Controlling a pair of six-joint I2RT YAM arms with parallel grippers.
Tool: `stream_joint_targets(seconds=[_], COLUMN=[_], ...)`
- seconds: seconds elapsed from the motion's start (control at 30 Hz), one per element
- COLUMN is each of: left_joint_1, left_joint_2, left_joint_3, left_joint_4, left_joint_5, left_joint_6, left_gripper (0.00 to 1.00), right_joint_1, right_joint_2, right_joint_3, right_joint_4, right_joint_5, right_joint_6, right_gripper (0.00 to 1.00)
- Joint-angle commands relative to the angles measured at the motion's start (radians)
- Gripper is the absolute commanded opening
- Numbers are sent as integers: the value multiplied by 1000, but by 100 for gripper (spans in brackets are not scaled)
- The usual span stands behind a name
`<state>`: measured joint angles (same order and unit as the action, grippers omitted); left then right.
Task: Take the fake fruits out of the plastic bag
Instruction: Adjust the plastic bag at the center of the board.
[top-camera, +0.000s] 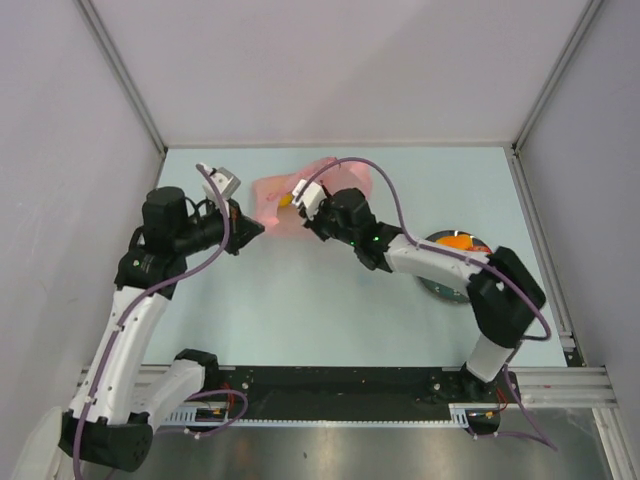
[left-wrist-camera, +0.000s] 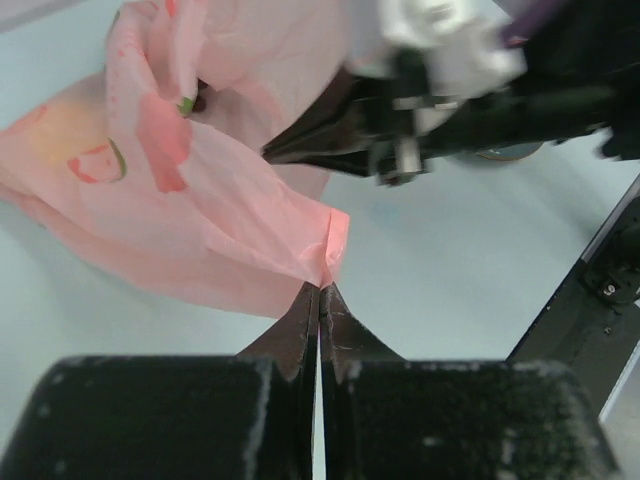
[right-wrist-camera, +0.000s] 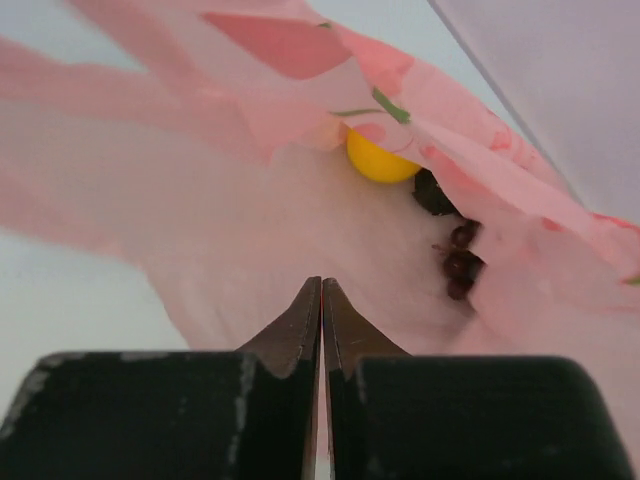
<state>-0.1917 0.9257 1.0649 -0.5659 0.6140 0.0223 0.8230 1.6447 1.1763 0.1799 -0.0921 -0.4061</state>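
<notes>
Table (top-camera: 300, 320) first: a pale worktop with both arms bolted at its near edge.

Plastic bag (top-camera: 270, 210): thin pink film, crumpled, lying toward the far middle of the table. In the overhead view its long axis runs roughly left to right.

Plate (top-camera: 440, 285): dark, round, well apart from the bag on the right side. An orange piece (top-camera: 460, 241) lies on it, probably a fruit already out.

Left gripper (left-wrist-camera: 320, 290): clenched, with a fold of the bag's edge pinched between its tips. It anchors the bag from the left.

Right gripper (right-wrist-camera: 321, 285): tips pressed together, nosed into the bag's opening from the right. Whether film is caught between them cannot be told.

Yellow fruit (right-wrist-camera: 380, 160): inside the bag, ahead of the right gripper and slightly to its right, partly under a flap of film.

Grape bunch (right-wrist-camera: 458, 262): dark, inside the bag, further right than the yellow fruit and against the bag wall.

No red apple shows in any view.

Judgement: the right arm is the nearer one. A pick would need its fingers parted, then a reach forward and rightward.
</notes>
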Motion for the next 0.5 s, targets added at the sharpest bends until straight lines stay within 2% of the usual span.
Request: stream_joint_targets(seconds=[0.0, 0.03, 0.13, 0.23, 0.3, 0.37, 0.43, 0.47], left_joint_1=[17, 24, 55, 84, 100, 113, 115, 117], left_joint_2=[-62, -65, -71, -77, -91, -100, -119, -125], left_joint_3=[53, 58, 121, 208, 245, 212, 153, 88], left_joint_4=[-45, -48, -64, -104, -123, -130, -135, -134], left_joint_5=[49, 64, 98, 79, 69, 82, 78, 75], left_joint_6=[50, 42, 24, 44, 51, 50, 57, 56], left_gripper=[0, 0, 0, 0, 0, 0, 0, 1], right_joint_1=[15, 11, 16, 28, 37, 65, 71, 71], right_joint_2=[171, 241, 290, 201, 72, -21, -31, -25], right_joint_3=[95, 133, 140, 76, -29, -107, -124, -124], right_joint_4=[208, 193, 126, 9, -37, -39, 7, 32], right_joint_5=[159, 166, 149, 45, -12, -14, 0, -1], right_joint_6=[176, 194, 222, 263, 306, 306, 311, 311], right_gripper=[6, 6, 8, 6, 9, 12, 14, 18])
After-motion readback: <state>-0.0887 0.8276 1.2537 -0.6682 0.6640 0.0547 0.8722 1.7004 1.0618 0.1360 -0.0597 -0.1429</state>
